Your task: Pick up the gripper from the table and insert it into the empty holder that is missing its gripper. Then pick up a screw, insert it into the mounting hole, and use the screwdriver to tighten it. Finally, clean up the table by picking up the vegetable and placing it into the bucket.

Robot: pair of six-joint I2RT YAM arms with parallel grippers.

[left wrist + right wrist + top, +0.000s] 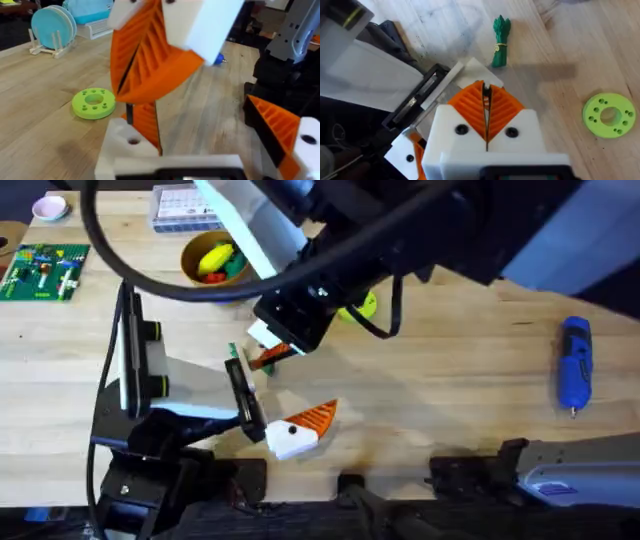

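Note:
My right gripper (486, 107) reaches across the table, pads pressed together on a small dark screw (147, 124). It holds that screw over the white holder (122, 142), which is one finger of my left gripper (205, 120). The left gripper stands open, its other finger carrying an orange pad (272, 125). In the overhead view the right gripper (272, 352) hangs just above the left gripper (290, 392). The green vegetable (501, 41) lies on the wood beside them (233, 352). The blue screwdriver (574, 365) rests far right. The bucket (188, 250) stands at the back, holding toy food.
A lime-green ring disc (360, 305) lies behind the grippers and appears again (609, 115). A green circuit board (45, 270) and a pink dish (48, 207) sit back left. A clear box (185, 208) stands behind the bucket. Bare wood stretches between the grippers and the screwdriver.

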